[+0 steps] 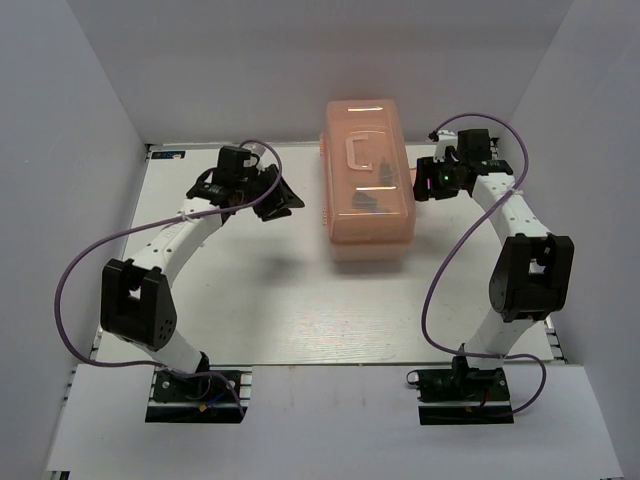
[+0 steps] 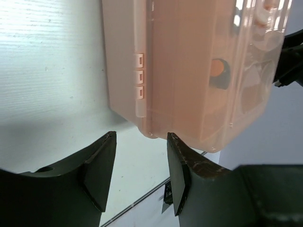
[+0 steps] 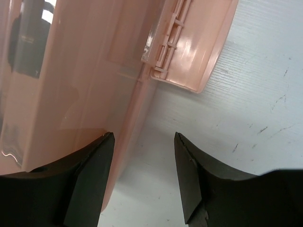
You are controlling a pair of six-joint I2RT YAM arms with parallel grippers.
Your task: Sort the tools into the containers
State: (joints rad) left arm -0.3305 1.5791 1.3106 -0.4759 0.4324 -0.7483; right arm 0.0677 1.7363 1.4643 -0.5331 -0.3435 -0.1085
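Mid-table, toward the far side, sits the closed salmon-pink toolbox (image 1: 367, 180). Left fingers (image 2: 99, 165) spread, empty, near its side; right fingers (image 3: 90, 170) likewise. Plastic looks stiff, smooth, light; best taken at lid handle (image 1: 350, 152).

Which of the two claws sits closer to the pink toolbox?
The right claw, almost against the right side of the toolbox. The left claw stands well off the other side, with bare table between them.

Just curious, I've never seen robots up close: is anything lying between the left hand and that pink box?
Nothing. In the top view, only bare white table lies between the left hand and the pink toolbox.
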